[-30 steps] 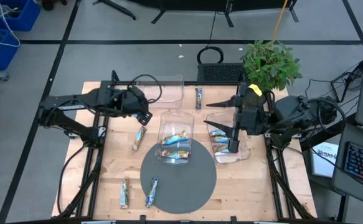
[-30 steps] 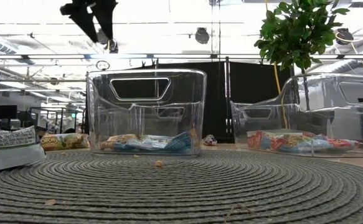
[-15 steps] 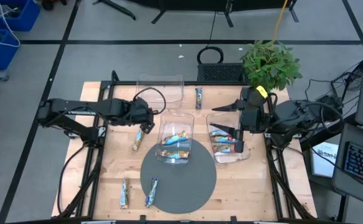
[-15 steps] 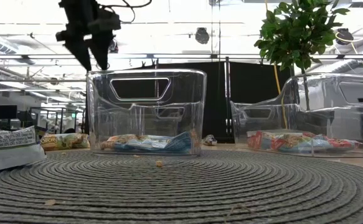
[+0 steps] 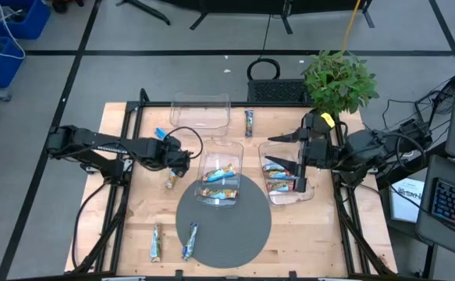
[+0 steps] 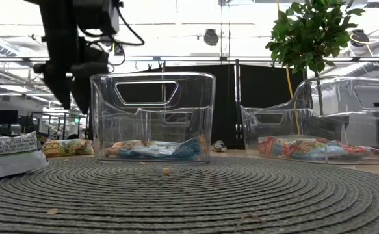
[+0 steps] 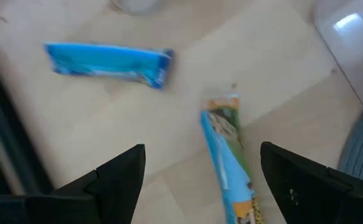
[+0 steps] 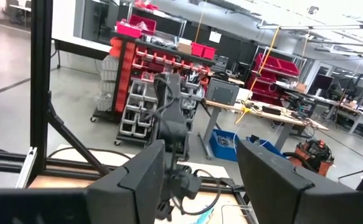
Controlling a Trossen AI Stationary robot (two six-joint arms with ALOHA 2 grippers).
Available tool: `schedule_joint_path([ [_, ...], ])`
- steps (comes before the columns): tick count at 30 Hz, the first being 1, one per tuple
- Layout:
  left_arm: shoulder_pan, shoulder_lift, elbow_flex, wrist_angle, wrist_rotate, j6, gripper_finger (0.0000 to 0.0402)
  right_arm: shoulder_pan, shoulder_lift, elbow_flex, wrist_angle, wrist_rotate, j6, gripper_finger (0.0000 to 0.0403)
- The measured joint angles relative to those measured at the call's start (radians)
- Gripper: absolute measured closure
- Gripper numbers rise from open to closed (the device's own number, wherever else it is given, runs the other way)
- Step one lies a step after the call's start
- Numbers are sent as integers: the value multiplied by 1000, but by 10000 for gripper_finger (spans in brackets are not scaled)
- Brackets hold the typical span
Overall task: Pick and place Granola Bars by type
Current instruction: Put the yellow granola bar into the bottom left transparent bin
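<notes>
Left gripper (image 7: 200, 177), jaws apart, should straddle the tan bar (image 7: 228, 155) squarely across its width before closing; right gripper (image 5: 300, 181), jaws part-open and empty, waits over the right bin (image 5: 309, 195).

No text, brand, number or sign can be read with any confidence. The wrapper at the near left edge of the round woven mat (image 6: 189, 195) in the low view, a pale granola bar (image 6: 7, 153), carries a line of small dark print, too fine to make out. The tan bar (image 6: 65, 148) beyond it shows coloured lettering, equally illegible. The bar (image 7: 228, 162) in the left wrist view has blurred markings only.
</notes>
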Motion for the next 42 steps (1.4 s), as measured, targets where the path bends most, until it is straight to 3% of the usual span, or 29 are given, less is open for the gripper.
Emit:
schedule_joint_path([
  [9, -35, 0, -136, 103, 26, -114, 82, 0, -3, 0, 1, 0, -2, 211],
  [15, -70, 0, -229, 263, 101, -169, 82, 0, -3, 0, 1, 0, -2, 211],
  [31, -168, 0, -333, 472, 135, -293, 84, 0, -3, 0, 0, 0, -24, 211],
  [35, -177, 0, -335, 467, 129, -304, 117, 0, -3, 0, 0, 0, -25, 211],
  [42, -177, 0, -335, 467, 128, -315, 231, 0, -3, 0, 1, 0, -24, 211],
])
